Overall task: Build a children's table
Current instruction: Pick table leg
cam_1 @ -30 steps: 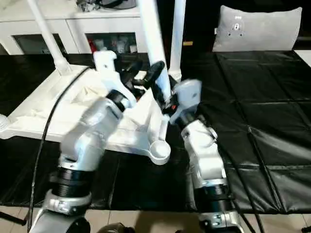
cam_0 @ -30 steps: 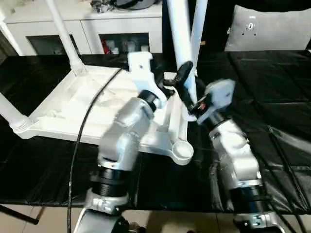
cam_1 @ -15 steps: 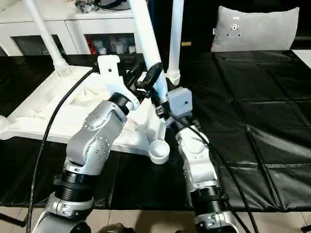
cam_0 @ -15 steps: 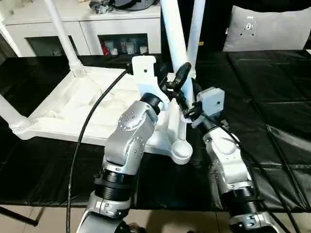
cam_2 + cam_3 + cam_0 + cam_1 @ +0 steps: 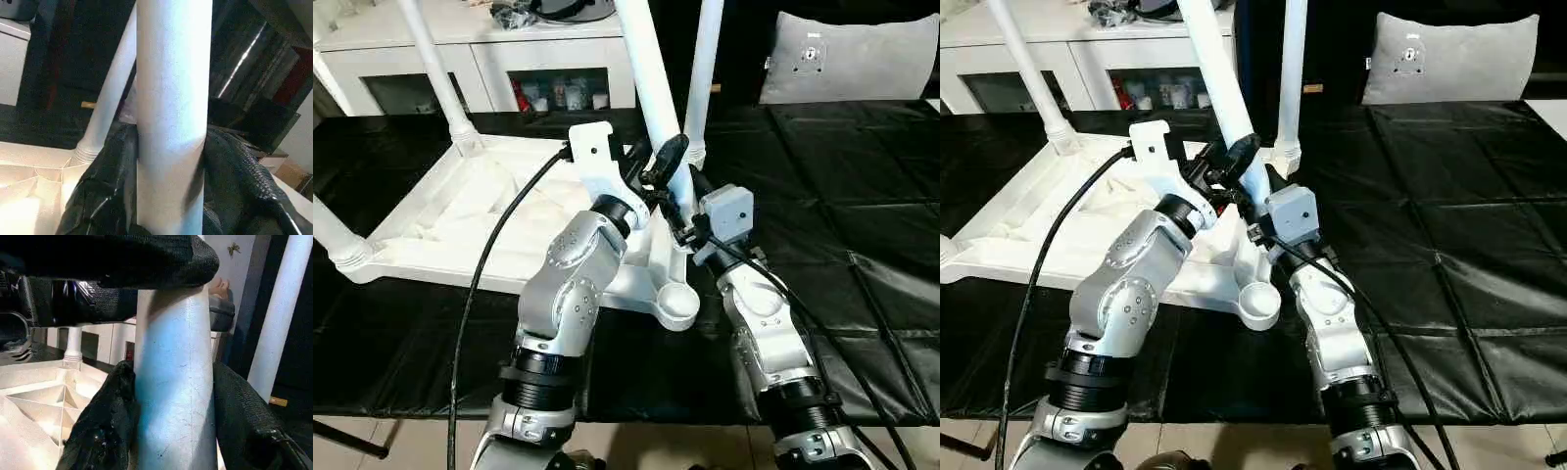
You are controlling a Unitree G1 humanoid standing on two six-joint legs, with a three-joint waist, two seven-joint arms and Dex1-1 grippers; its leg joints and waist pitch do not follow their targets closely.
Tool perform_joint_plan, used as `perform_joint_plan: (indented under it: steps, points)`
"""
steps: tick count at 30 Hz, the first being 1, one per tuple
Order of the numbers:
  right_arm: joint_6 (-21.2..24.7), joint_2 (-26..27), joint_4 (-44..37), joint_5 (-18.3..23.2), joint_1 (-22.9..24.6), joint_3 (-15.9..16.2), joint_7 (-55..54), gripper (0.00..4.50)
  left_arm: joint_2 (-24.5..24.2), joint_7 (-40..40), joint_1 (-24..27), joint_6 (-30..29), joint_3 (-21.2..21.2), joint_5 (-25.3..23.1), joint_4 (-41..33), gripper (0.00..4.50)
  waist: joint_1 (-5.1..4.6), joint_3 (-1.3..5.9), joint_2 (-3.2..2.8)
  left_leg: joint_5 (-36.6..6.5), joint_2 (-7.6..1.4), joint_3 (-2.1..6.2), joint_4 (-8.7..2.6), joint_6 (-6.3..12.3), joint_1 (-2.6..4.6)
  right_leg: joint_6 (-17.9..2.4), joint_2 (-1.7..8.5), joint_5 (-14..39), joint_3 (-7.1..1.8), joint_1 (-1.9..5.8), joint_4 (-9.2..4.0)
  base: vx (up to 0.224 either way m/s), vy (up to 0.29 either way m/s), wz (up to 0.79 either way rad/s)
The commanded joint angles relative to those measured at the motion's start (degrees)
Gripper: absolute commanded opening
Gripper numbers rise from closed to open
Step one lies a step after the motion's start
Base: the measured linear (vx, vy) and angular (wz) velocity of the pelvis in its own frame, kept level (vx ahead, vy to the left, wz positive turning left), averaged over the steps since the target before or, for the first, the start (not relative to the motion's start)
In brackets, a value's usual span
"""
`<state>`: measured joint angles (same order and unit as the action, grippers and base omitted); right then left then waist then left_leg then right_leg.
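The white tabletop lies upside down on the black-covered table. Three white legs stand in its corner sockets: far left, near left and far right. The near right socket is open and holds nothing. A fourth leg leans up from the tabletop's right edge, top tilted left. My left gripper is shut on this leg, and its fingers hug both sides. Just below it my right gripper is shut on the same leg, fingers pressed to it.
A white cabinet stands behind the table. A grey cushion lies at the back right. A black cable hangs along my left arm. The table's front edge runs close below my forearms.
My left gripper's fingers have closed onto the loose leg. The leg's top has swung to the left. My right gripper, holding it, has shifted a little left.
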<state>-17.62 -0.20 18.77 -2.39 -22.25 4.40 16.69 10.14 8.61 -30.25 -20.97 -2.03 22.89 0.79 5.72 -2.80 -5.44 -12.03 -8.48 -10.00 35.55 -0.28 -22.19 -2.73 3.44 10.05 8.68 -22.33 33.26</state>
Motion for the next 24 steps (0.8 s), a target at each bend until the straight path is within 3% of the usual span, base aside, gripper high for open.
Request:
perform_joint_plan:
  steps: [1, 6, 7, 8, 13, 18, 21, 24]
  points:
    - [-2.57, 0.48, -0.34, -0.36, -0.48, 2.18, 0.74, 1.86, 2.56, -0.98, -0.25, -0.67, 1.34, 1.57, 0.27, 1.85, -0.08, 4.31, 0.81, -4.97, -6.02, 2.91, -3.80, 7.02, 0.55, -5.40, 7.19, 9.48, -4.86, 3.26, -3.54, 0.000, 0.000, 0.00]
    - [-2.42, 0.11, -0.09, 0.99, -0.36, 3.05, 3.69, 1.86, 2.55, -1.63, -0.37, -0.08, 1.94, 1.40, 0.67, 1.84, -0.21, 4.30, 0.75, -5.15, -6.04, 2.95, -3.82, 7.00, 0.54, -5.53, 7.11, 9.54, -4.81, 3.30, -3.52, 0.000, 0.000, 0.00]
    - [-3.26, -0.12, 0.03, 0.74, -0.29, 3.31, 3.91, 1.86, 2.47, -1.83, -0.45, 0.10, 2.10, 1.36, 0.80, 1.84, -0.26, 4.32, 0.97, -5.03, -6.04, 2.91, -3.79, 7.14, 0.51, -5.57, 7.09, 9.28, -4.84, 3.30, -3.50, 0.000, 0.000, 0.00]
    - [-3.26, -0.12, 0.03, 0.74, -0.29, 3.31, 3.91, 2.42, 2.47, -1.83, -0.45, 0.10, 2.10, 1.36, 0.80, 1.84, -0.25, 4.29, 0.89, -4.94, -5.96, 2.89, -3.76, 7.16, 0.47, -5.72, 7.12, 9.33, -4.83, 3.29, -3.52, 0.000, 0.000, 0.00]
    - [-2.10, -0.97, 0.98, 1.24, -0.24, 4.96, 7.63, 2.74, 1.37, -2.88, -0.77, 1.15, 3.45, 0.82, 1.28, 1.84, -0.30, 4.28, 1.02, -4.82, -5.86, 2.84, -3.68, 7.71, 0.39, -5.34, 7.07, 10.20, -4.70, 3.38, -3.66, 0.000, 0.000, 0.00]
    - [-3.82, -0.52, 1.21, 2.35, -0.14, 4.33, 7.62, 3.22, -0.54, -3.68, -1.15, 2.24, 4.75, -0.33, 2.00, 1.84, -0.41, 4.24, 1.12, -5.42, -5.80, 2.78, -3.69, 7.66, 0.45, -5.07, 7.18, 11.58, -4.67, 3.26, -3.89, 0.000, 0.000, 0.00]
    - [1.50, -1.19, 0.40, 2.47, 0.12, 4.45, 8.17, 3.45, -1.61, -3.95, -1.53, 2.85, 5.82, -0.45, 2.67, 1.84, -0.40, 4.23, 0.74, -5.40, -6.19, 3.06, -3.83, 7.58, 0.63, -5.27, 6.96, 10.91, -4.73, 3.11, -3.66, 0.000, 0.000, 0.00]
    - [2.54, -1.86, -0.29, 2.87, 0.40, 4.24, 8.75, 3.76, -2.48, -4.07, -1.90, 3.42, 6.57, -0.78, 3.49, 1.84, -0.40, 4.23, 0.57, -6.15, -6.15, 2.99, -3.85, 7.04, 0.68, -5.53, 7.10, 10.45, -4.83, 3.13, -3.66, 0.000, 0.000, 0.00]
